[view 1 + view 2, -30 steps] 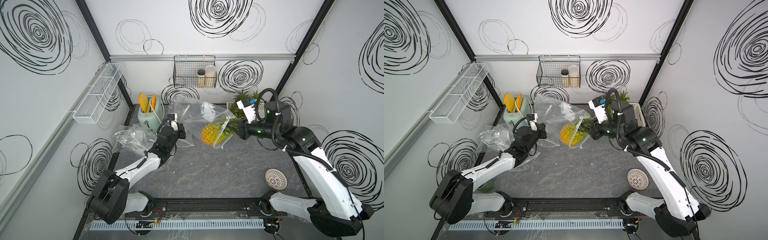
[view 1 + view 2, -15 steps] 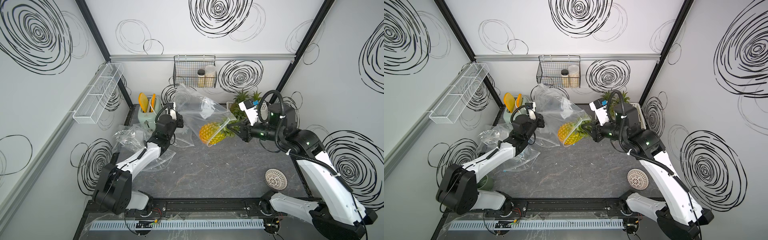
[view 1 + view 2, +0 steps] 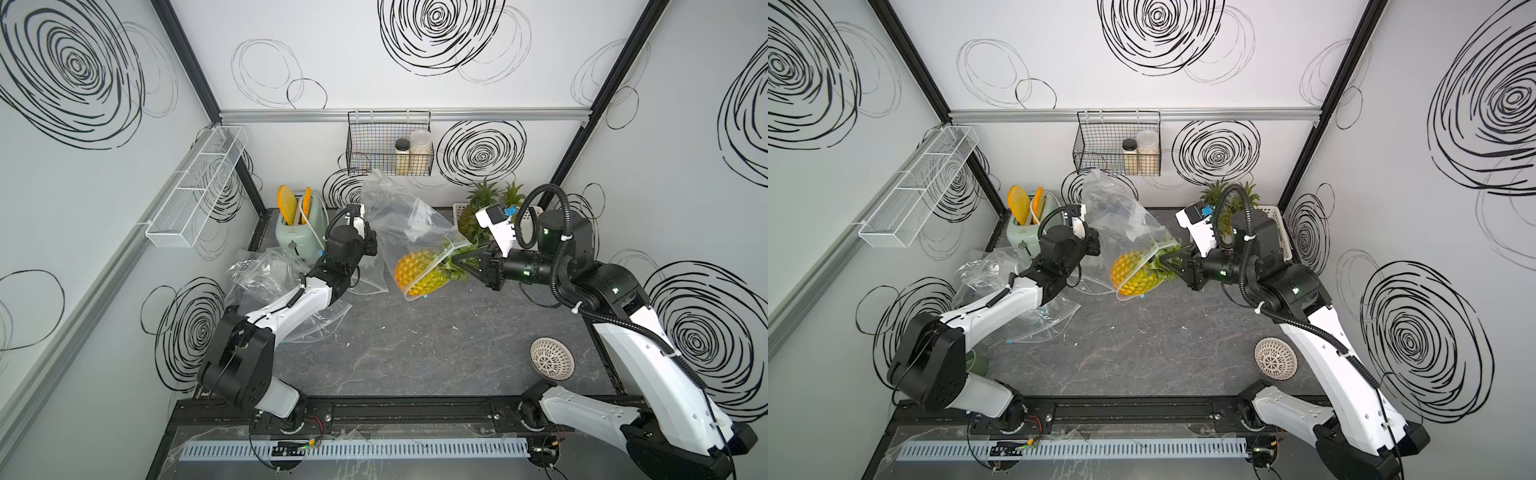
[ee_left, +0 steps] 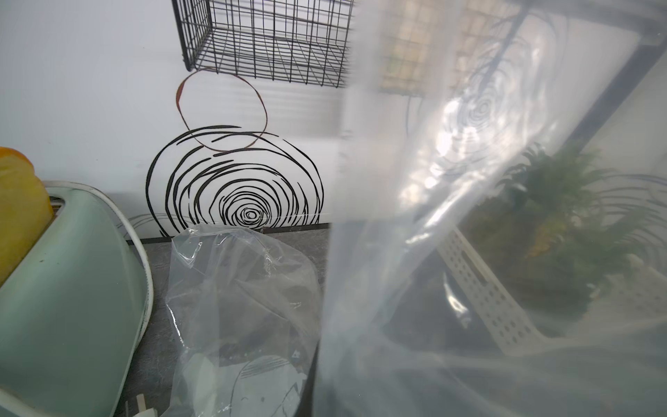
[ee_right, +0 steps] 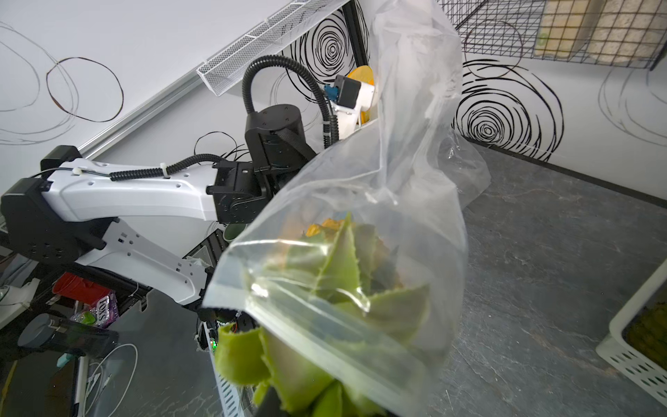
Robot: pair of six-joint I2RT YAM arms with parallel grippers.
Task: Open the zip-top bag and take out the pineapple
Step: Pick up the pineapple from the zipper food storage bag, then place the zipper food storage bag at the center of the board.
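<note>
- Just right of the toaster (image 3: 298, 227), at the end of the left arm (image 3: 299, 297), the left jaws are pinched fully together. The film of the zip-top bag (image 3: 415, 220) runs up to them, so I judge they are clamped on its closed end. The contact itself is hidden behind plastic.
- My worry here is that the thin, slick film creeps out of that pinch. The bag would then travel with the fruit and nothing would come free.
- Further right of the toaster, the bag hangs in the air, clear and crumpled, with its mouth open and facing away from the toaster. In the right wrist view the zip strip (image 5: 325, 326) lies across the leaves.
- The pineapple (image 3: 417, 272) hangs there too, off the surface (image 3: 415, 357). It lies on its side, its yellow, scaly body mostly sheathed, and its green crown (image 3: 459, 254) pokes out through the mouth.
- A lip of the mouth could snag on those rough scales.
- Farthest from the toaster, the right jaws are nearly closed on the crown leaves. That is the fruit's only hold, so if the leaves bend or tear, it drops.
</note>
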